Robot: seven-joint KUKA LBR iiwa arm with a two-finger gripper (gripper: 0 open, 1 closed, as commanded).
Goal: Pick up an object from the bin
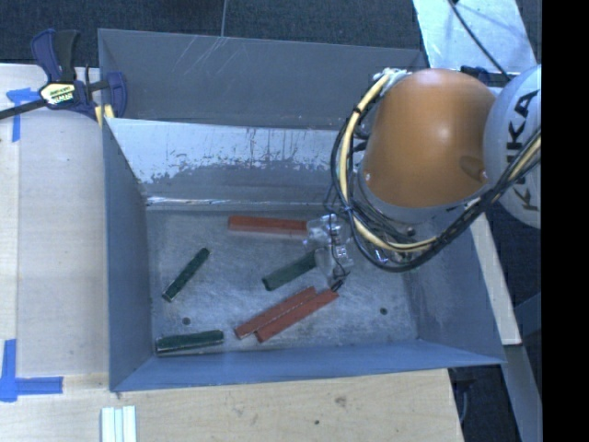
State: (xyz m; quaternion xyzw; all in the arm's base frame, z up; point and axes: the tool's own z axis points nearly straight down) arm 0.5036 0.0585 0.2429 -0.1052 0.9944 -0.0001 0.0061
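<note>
In the camera view, the gripper (334,263) is hanging low over the bin (124,247) floor, right of centre, at the right end of a short, slanting dark green stick (289,273). Whether the gripper is open or closed cannot be told. Two red-brown sticks (285,313) are lying side by side just nearer, and a red-brown bar (267,225) is lying just beyond.

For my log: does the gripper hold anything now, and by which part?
It cannot be told: the gripper sits at the right end of a dark green stick.
</note>
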